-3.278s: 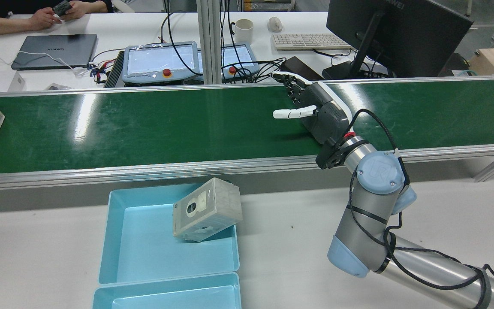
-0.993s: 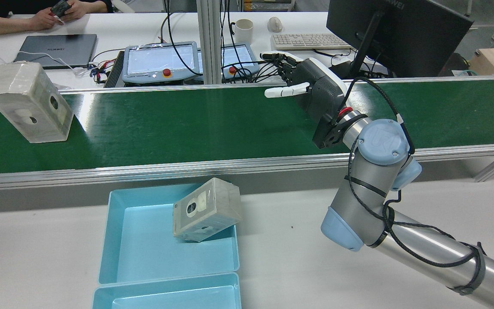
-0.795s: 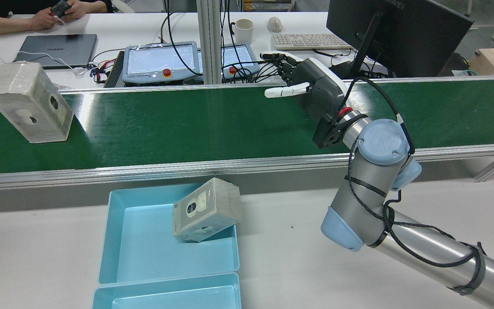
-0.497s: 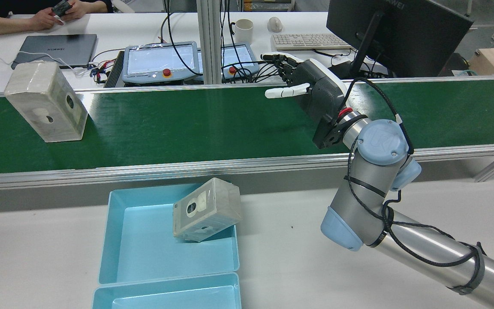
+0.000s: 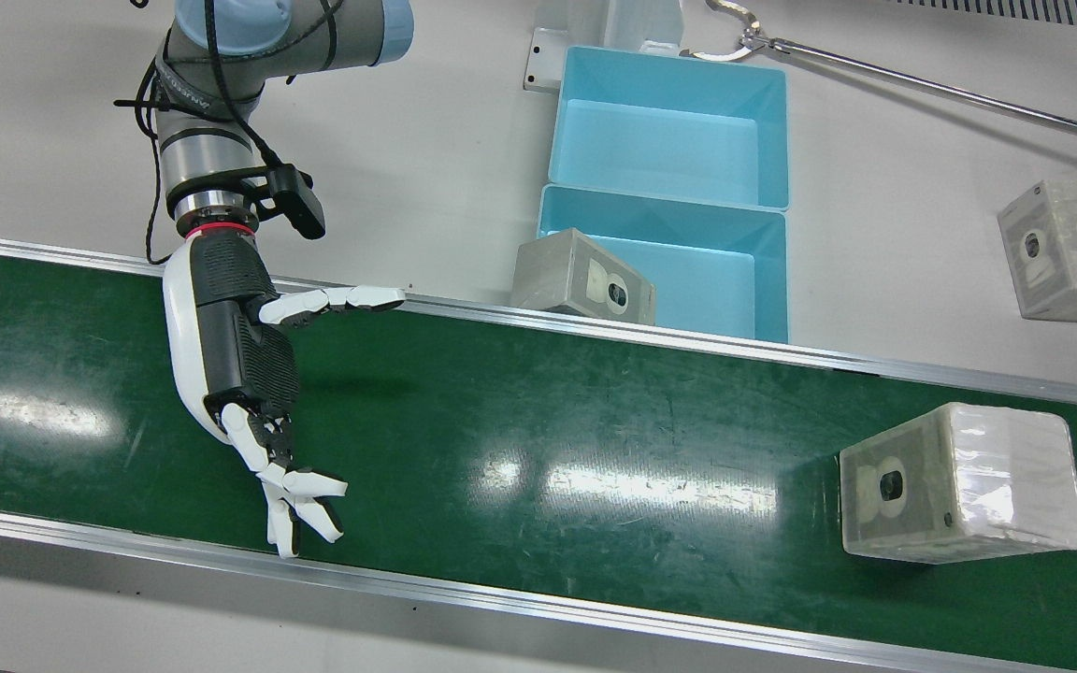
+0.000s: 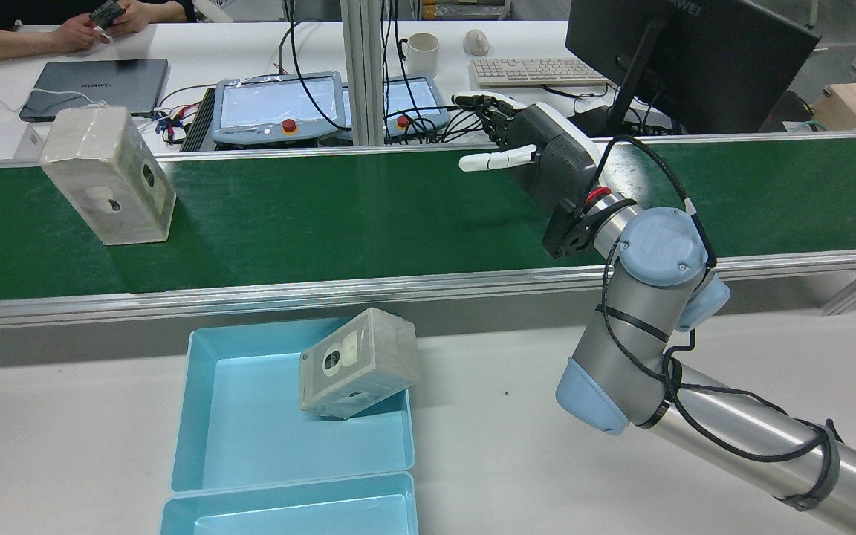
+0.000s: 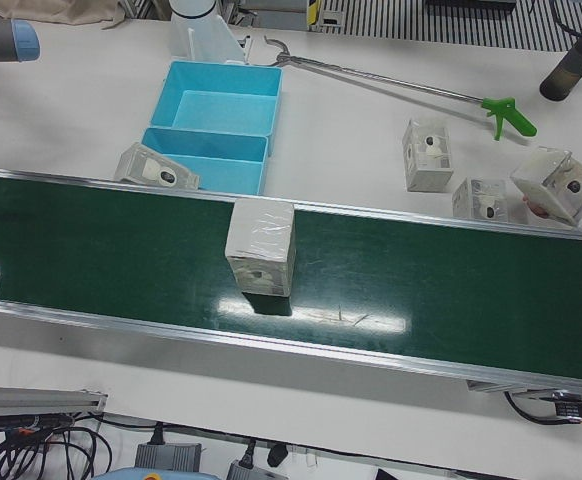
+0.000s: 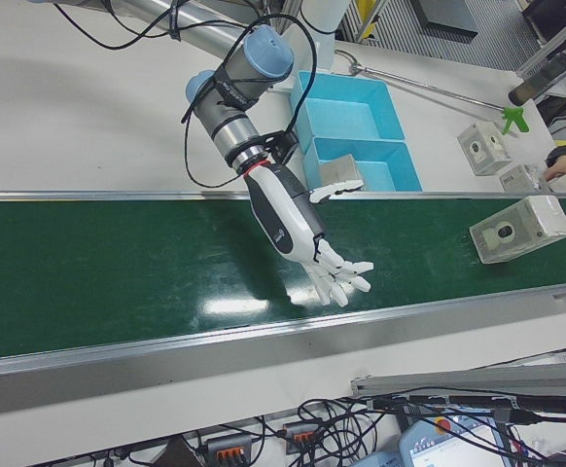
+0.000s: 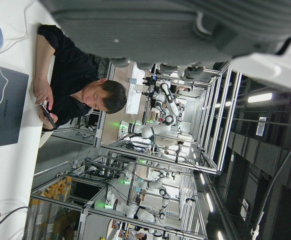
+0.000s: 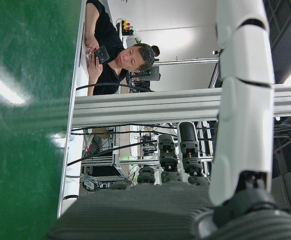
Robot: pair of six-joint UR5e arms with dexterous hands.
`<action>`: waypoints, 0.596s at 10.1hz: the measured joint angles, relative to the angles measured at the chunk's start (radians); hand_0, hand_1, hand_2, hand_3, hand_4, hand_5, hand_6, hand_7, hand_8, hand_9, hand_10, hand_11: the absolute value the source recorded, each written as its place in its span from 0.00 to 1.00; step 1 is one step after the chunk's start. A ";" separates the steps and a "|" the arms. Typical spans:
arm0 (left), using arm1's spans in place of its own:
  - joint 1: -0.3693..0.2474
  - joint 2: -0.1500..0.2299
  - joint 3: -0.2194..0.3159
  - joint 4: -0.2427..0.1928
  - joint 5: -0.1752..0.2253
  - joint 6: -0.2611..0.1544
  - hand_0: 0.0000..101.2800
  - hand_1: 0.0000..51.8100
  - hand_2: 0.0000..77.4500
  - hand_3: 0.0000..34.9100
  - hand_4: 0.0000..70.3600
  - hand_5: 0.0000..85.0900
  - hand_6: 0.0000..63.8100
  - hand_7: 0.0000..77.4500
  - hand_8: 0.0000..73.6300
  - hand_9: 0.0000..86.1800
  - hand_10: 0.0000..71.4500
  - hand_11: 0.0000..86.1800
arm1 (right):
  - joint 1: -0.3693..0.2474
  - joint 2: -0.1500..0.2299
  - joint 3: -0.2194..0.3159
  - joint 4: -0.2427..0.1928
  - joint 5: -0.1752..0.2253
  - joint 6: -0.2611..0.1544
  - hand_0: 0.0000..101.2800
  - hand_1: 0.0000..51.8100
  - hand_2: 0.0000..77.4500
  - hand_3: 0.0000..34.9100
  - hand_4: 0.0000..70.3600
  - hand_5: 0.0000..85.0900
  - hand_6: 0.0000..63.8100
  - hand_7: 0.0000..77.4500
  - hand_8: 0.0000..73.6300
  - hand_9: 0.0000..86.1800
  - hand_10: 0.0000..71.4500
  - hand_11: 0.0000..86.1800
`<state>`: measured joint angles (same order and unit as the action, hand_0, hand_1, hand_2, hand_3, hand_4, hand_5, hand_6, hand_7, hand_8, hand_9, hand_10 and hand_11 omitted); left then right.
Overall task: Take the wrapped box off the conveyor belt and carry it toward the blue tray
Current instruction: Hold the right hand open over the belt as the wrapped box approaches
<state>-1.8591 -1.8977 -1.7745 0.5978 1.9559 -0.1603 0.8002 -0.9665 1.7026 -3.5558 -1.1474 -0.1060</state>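
The right hand (image 5: 244, 374) is hovering over the green conveyor belt (image 5: 520, 449), holding nothing, with its fingers (image 5: 300, 500) spread apart and its thumb extended sideways along the belt toward the box. In the rear view the same hand (image 6: 539, 167) is sitting above the far half of the belt (image 6: 368, 215), palm facing along the belt toward the approaching box.

The wrapped box (image 5: 959, 481) is resting on the belt, well apart from the hand, with its printed face turned toward the hand. In the rear view this box (image 6: 107, 174) is standing at the left end of the belt; in the left-front view it (image 7: 261, 247) is standing upright near the middle of the visible belt (image 7: 421, 290); in the right-front view it (image 8: 521, 229) is lying toward the right end of the belt (image 8: 118, 272).

The blue tray (image 5: 763, 290) is sitting on the white table (image 5: 445, 140) just beside the belt rail, with a second blue tray (image 5: 669, 65) touching it on the side away from the belt. Another wrapped box (image 5: 585, 278) is leaning tilted on the corner rim of the nearer tray. Further wrapped boxes (image 7: 429, 155) are lying on the table beyond the trays, near a long reaching tool with a green handle (image 7: 506, 112).

The left hand view is showing the underside of the left hand (image 9: 185, 30), out of focus; whether it is open or closed cannot be determined.
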 joint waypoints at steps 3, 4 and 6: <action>0.000 0.000 0.000 0.000 0.000 0.000 0.00 0.00 0.01 0.00 0.00 0.01 0.01 0.01 0.01 0.01 0.00 0.01 | 0.000 -0.001 0.000 0.000 0.000 -0.002 0.47 0.29 0.16 0.00 0.15 0.31 0.11 0.09 0.03 0.06 0.00 0.01; 0.000 0.000 0.000 0.000 0.000 0.000 0.00 0.00 0.01 0.00 0.00 0.01 0.01 0.01 0.01 0.01 0.01 0.01 | 0.000 0.000 -0.004 0.000 0.001 -0.005 0.47 0.29 0.16 0.00 0.15 0.31 0.11 0.09 0.03 0.06 0.00 0.01; 0.000 0.000 0.000 0.000 0.000 0.000 0.00 0.00 0.01 0.00 0.00 0.01 0.01 0.00 0.01 0.00 0.01 0.01 | -0.002 0.004 -0.014 0.001 0.003 -0.011 0.47 0.29 0.17 0.00 0.18 0.32 0.12 0.11 0.04 0.07 0.00 0.01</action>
<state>-1.8592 -1.8977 -1.7745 0.5978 1.9559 -0.1603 0.7980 -0.9623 1.6891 -3.5549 -1.1448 -0.1173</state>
